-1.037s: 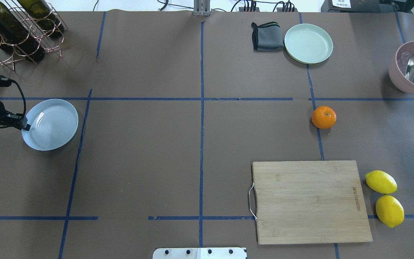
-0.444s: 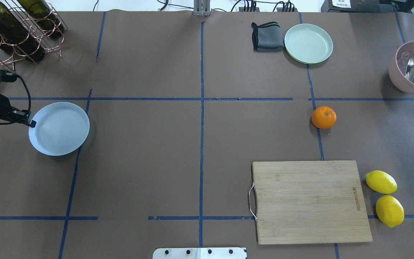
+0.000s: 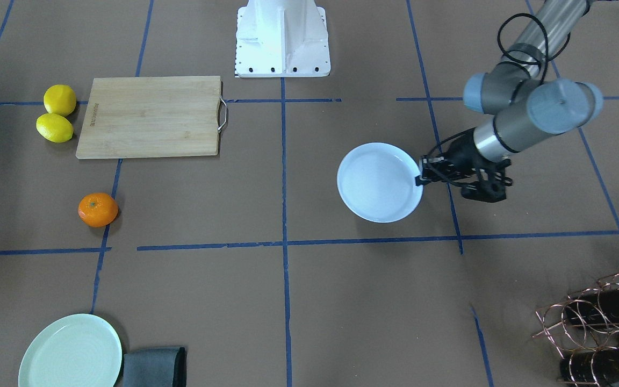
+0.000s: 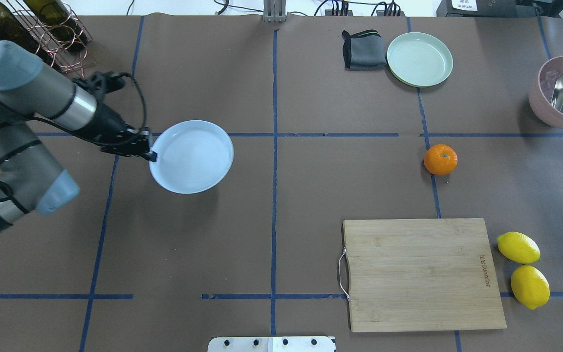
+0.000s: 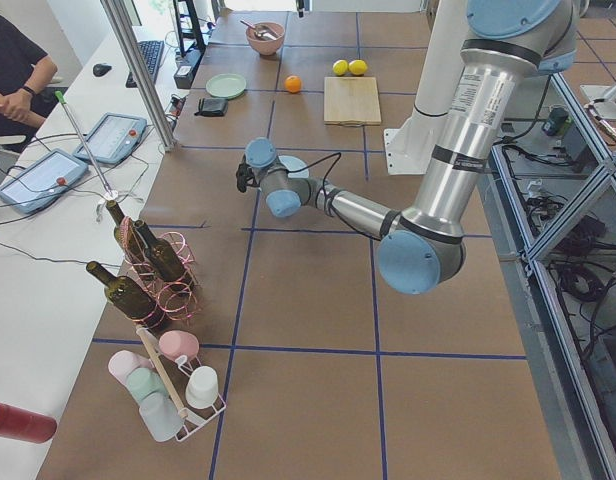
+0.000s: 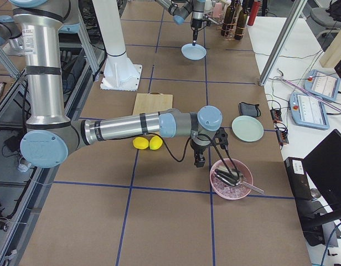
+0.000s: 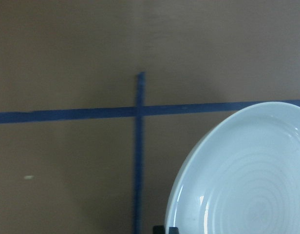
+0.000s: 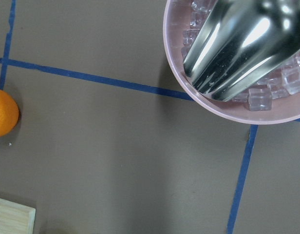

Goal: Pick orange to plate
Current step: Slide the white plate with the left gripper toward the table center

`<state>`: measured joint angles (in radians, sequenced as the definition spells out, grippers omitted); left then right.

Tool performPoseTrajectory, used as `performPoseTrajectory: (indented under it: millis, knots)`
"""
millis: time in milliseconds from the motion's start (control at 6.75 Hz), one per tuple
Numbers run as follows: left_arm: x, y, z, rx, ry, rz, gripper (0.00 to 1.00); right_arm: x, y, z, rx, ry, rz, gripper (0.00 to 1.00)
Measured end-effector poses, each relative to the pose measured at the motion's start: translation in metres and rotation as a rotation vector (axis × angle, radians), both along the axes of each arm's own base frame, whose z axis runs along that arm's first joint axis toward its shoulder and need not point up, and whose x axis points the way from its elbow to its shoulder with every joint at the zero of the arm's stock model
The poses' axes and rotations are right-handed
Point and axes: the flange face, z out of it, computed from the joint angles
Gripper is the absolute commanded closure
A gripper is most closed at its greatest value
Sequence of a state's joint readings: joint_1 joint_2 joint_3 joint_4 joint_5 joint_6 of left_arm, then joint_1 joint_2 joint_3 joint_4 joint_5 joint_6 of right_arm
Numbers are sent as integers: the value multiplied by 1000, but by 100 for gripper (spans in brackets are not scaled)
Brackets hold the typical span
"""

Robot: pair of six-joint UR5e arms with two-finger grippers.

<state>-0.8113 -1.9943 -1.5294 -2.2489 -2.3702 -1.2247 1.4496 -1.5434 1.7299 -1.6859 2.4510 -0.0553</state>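
Pinching the pale, ringed plate is the left gripper.

Round pale blue-white plate: smooth, glossy, faint rings seen. Small round orange fruit: skin a bit bumpy, little shine. Rectangular wooden board: matt, grain seen. Brown table cover: matt paper. Big silver scoop: shiny metal. Folded grey cloth: soft, matt.

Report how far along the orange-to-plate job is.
Done: nothing placed yet; the orange lies on the table with no gripper on it. In hand: the left gripper is shut on the plate at its rim, left of centre. Left: bring plate and orange together and set the orange on it.
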Motion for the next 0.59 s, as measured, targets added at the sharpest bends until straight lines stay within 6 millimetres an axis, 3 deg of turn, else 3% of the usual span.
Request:
performPoseTrajectory:
  millis: [148, 296, 593]
  knots:
    - [47, 9, -39, -9, 17, -18, 100, 0, 0, -2, 4, -3, -1, 0]
    - [81, 14, -58, -4, 22, -36, 100, -2, 0, -5, 9, -5, -3, 0]
    - [129, 26, -68, 13, 28, -69, 99, -9, 0, -14, 26, -10, -16, 0]
